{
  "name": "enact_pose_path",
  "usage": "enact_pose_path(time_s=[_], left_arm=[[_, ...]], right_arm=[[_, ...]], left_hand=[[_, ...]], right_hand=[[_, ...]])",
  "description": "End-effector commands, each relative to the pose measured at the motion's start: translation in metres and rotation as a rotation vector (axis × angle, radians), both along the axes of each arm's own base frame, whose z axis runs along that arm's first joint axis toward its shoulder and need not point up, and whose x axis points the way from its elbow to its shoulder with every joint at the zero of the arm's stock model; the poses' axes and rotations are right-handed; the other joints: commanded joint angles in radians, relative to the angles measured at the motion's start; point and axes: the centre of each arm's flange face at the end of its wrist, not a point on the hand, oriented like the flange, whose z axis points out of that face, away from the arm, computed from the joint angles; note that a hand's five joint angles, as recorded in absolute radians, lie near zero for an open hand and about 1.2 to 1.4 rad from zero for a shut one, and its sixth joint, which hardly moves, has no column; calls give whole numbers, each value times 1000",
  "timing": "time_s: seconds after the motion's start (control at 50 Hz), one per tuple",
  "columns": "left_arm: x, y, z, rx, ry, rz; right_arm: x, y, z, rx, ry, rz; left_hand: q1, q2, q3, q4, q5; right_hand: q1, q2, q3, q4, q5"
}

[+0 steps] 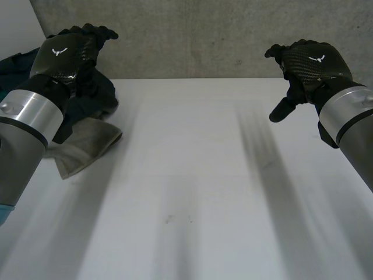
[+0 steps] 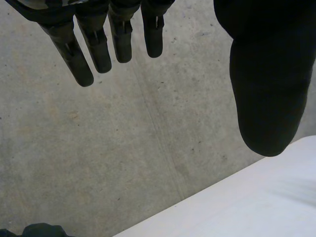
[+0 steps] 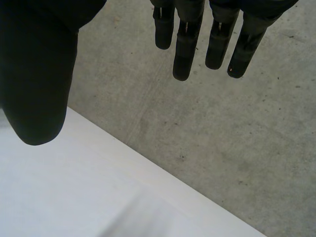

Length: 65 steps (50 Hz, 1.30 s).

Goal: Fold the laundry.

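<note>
A heap of laundry lies at the far left of the white table (image 1: 192,192): a dark garment (image 1: 99,93) with a grey cloth (image 1: 81,149) spread in front of it. My left hand (image 1: 67,52) hovers above the heap, open, its fingers (image 2: 94,49) straight and apart from the thumb (image 2: 266,84), holding nothing. My right hand (image 1: 306,64) hangs over the table's far right, also open and empty, with its fingers (image 3: 185,44) straight and the thumb (image 3: 37,84) spread wide.
A grey concrete wall (image 1: 204,35) stands behind the table's far edge. More dark teal cloth (image 1: 14,64) lies past the left arm, part of the same heap on the table.
</note>
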Motion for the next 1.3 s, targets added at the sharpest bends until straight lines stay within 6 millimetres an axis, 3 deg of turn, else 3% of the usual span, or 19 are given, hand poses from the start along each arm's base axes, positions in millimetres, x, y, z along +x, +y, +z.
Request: enact_pose_path(time_s=[0.02, 0.34, 0.42, 0.46, 0.48, 0.54, 0.64, 0.72, 0.84, 0.92, 0.94, 1.0, 1.08, 1.1, 1.16, 1.18, 1.26, 1.28, 1.3], left_arm=[[1, 0, -3, 2, -3, 1], [1, -1, -1, -7, -3, -2], [6, -11, 0, -45, -46, 35], [15, -25, -2, -72, -89, 84], [27, -44, -7, -98, -155, 144], [46, -74, -20, -120, -278, 230], [79, -136, -65, -116, -559, 365], [95, -168, -95, -111, -708, 401], [125, -213, -127, -112, -767, 465], [128, -233, -142, -121, -770, 464], [128, -236, -142, -131, -769, 461], [124, -235, -140, -141, -757, 457], [104, -220, -116, -176, -710, 434], [86, -206, -91, -224, -652, 409], [60, -184, -64, -287, -568, 362], [43, -167, -51, -317, -515, 323], [3, -122, -25, -360, -397, 208], [1, -119, -24, -359, -390, 199], [-14, -103, -21, -357, -358, 147]], right_arm=[[0, 0, -1, -4, 4, 2], [-1, -2, 0, -5, 3, -3], [-1, -2, -1, -2, 5, -1], [-1, -1, -1, -1, 5, 2], [0, -1, -2, 1, 6, 3], [0, 0, -2, 2, 6, 11], [1, 1, -2, 2, 6, 15], [3, 2, -4, 8, 9, 20], [3, 2, -7, 15, 13, 23], [3, 2, -9, 21, 16, 22], [3, 2, -10, 23, 16, 23], [3, 2, -10, 25, 17, 23], [2, 1, -10, 25, 17, 17], [2, 1, -10, 24, 17, 17], [1, 0, -9, 21, 16, 14], [1, 0, -9, 20, 15, 14], [0, 0, -8, 17, 14, 12], [0, 1, -7, 16, 13, 12], [-1, 0, -7, 14, 13, 11]], left_hand=[[-77, -91, -88, -90, -88], [-90, -104, -101, -102, -101], [-80, -94, -91, -93, -91], [-60, -73, -71, -72, -71], [-48, -62, -59, -60, -59], [-45, -59, -56, -57, -56], [-48, -62, -59, -60, -59], [-45, -59, -56, -57, -56], [-19, -32, -30, -31, -30], [367, 354, 357, 355, 356], [750, 736, 739, 737, 739], [1131, 1117, 1120, 1119, 1120], [1132, 1118, 1121, 1120, 1121], [1132, 1118, 1121, 1120, 1121], [1132, 1118, 1121, 1120, 1121], [1132, 1118, 1121, 1120, 1121], [1132, 1118, 1121, 1120, 1121], [1132, 1118, 1121, 1120, 1121], [1132, 1118, 1121, 1120, 1121]], right_hand=[[-31, -401, -95, -95, -87], [-31, -401, -95, -95, -87], [-31, -401, -95, -95, -87], [-31, -401, -95, -95, -87], [-31, -401, -95, -95, -87], [-31, -401, -95, -95, -87], [-31, -401, -95, -95, -87], [-31, -401, -95, -95, -87], [-31, -401, -95, -95, -87], [-31, -401, -95, -95, -87], [-31, -401, -95, -95, -87], [-31, -401, -95, -95, -87], [-31, -401, -95, -95, -87], [-31, -401, -95, -95, -87], [-31, -401, -95, -95, -87], [-31, -401, -95, -95, -87], [-31, -401, -95, -95, -87], [-31, -401, -95, -95, -87], [-31, -401, -95, -95, -87]])
